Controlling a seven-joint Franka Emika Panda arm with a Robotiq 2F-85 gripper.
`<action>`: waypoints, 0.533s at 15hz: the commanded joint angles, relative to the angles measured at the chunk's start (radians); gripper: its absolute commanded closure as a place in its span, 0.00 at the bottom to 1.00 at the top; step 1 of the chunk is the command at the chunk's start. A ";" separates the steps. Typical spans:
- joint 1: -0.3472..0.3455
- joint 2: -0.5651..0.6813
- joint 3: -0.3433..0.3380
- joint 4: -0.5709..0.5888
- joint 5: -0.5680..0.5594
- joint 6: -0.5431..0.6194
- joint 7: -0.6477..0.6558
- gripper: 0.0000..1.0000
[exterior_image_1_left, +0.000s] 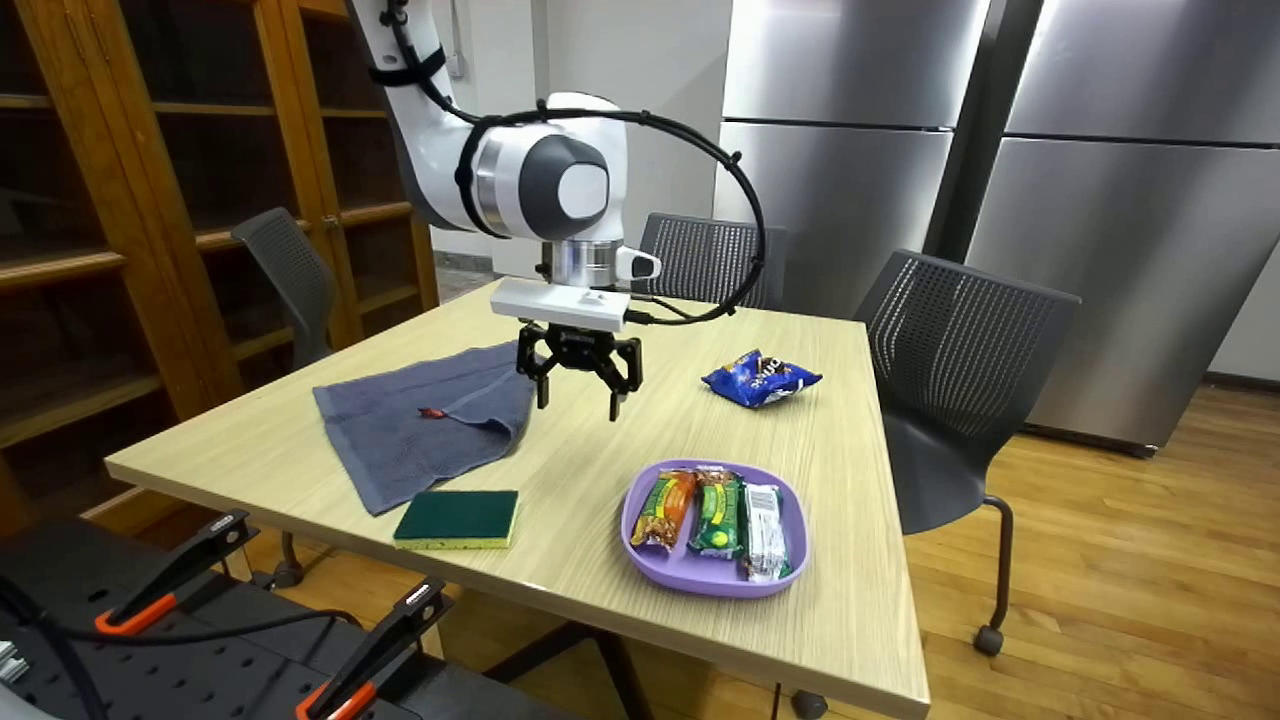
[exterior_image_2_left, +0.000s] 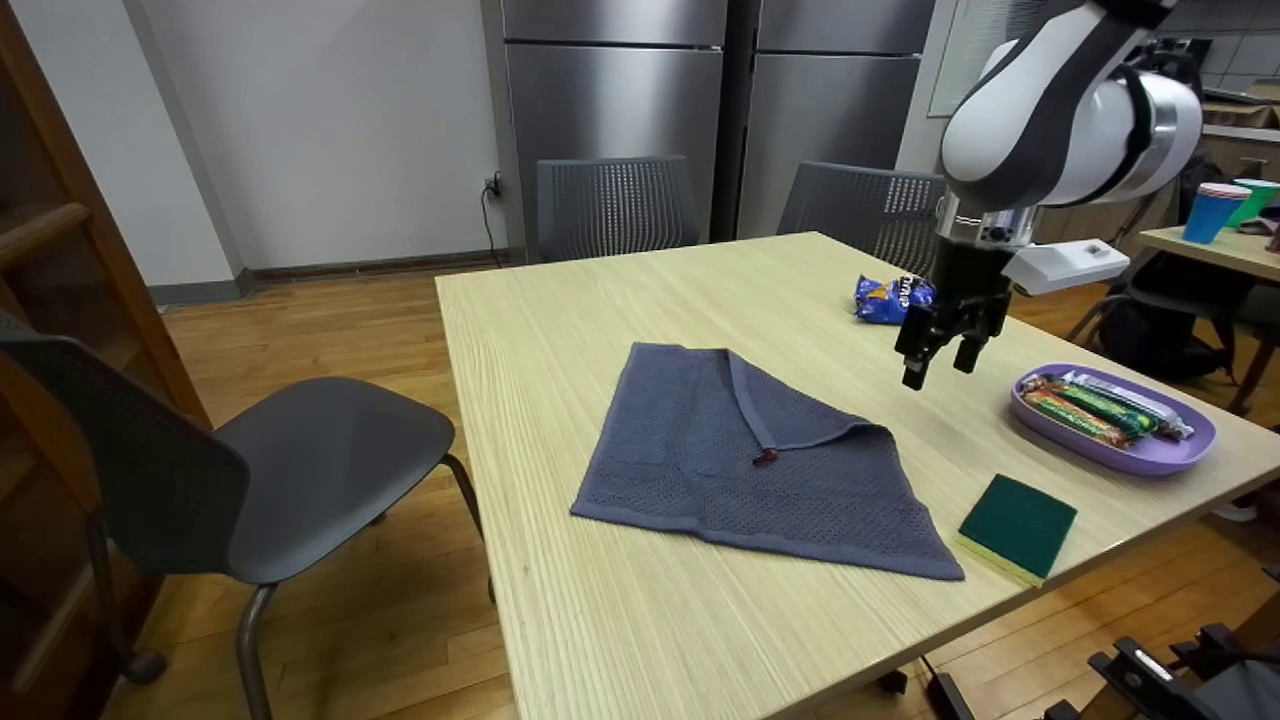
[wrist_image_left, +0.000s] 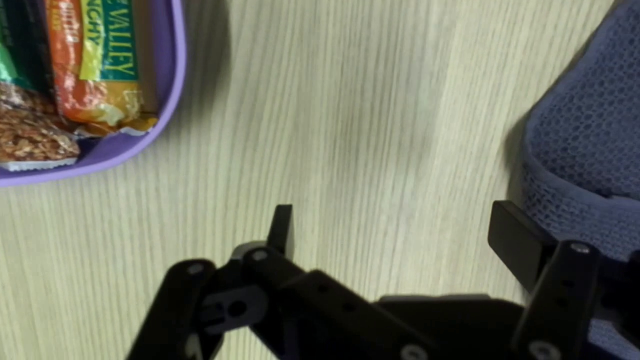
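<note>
Your fingers are wide apart, holding nothing; blue-grey towel lies lower, right near one; purple plate beyond the other; lowering here could snag towel's curled edge.

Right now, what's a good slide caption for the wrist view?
Open, empty jaws over a pale tabletop, purple tray of wrapped bars at upper left, gray-blue cloth at right.
</note>
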 joint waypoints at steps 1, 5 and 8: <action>0.023 -0.021 0.025 0.003 0.027 -0.010 0.035 0.00; 0.061 -0.011 0.043 0.024 0.041 -0.011 0.074 0.00; 0.094 -0.004 0.047 0.038 0.043 -0.010 0.113 0.00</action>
